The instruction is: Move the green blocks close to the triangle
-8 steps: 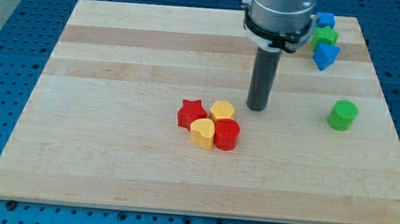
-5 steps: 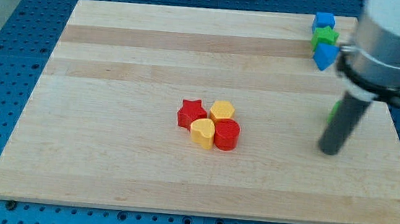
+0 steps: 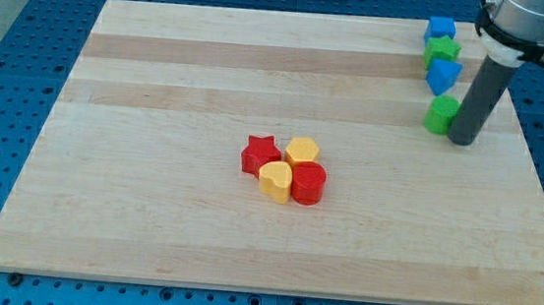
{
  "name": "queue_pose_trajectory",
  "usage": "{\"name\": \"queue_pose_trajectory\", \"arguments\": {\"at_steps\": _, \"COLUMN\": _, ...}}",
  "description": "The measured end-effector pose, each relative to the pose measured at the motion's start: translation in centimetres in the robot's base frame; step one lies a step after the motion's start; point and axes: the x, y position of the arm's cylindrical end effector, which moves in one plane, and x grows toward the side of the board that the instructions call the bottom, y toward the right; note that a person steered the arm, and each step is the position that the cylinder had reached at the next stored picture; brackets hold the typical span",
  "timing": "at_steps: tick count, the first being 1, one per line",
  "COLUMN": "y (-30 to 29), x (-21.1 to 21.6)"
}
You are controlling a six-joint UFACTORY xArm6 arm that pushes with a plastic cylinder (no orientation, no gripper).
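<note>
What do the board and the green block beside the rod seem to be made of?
The board looks like pale wood, matt: visible grain and joined strips. The green cylinder block, just left of my tip, looks like painted wood or plastic; its uniform colour leaves that open.

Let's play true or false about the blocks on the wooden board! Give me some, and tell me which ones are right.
1. The red star sits in a bunch with two yellow blocks and a red round block. True.
2. My tip is next to the red star. False: it is at the view's right, just beside a green block.
3. There are two blue blocks. True: one at the view's top, one lower.
4. All the blocks are in one pile. False: the blue and green ones stand in a line far off at the view's right.
</note>
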Motion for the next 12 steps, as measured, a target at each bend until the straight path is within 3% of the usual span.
{"name": "queue_pose_trajectory", "arguments": {"at_steps": 3, "y": -4.0, "x": -6.2}}
{"name": "queue_pose_trajectory", "arguments": {"at_steps": 5, "y": -1.2, "x": -4.5}}
{"name": "queue_pose_trajectory", "arguments": {"at_steps": 7, "y": 3.4, "x": -9.5}}
{"name": "queue_pose_trajectory", "arguments": {"at_steps": 9, "y": 3.7, "x": -13.2}}
{"name": "queue_pose_trajectory", "arguments": {"at_steps": 11, "y": 4.4, "x": -20.5}}
{"name": "queue_pose_trajectory", "arguments": {"at_steps": 12, "y": 3.0, "x": -21.1}}
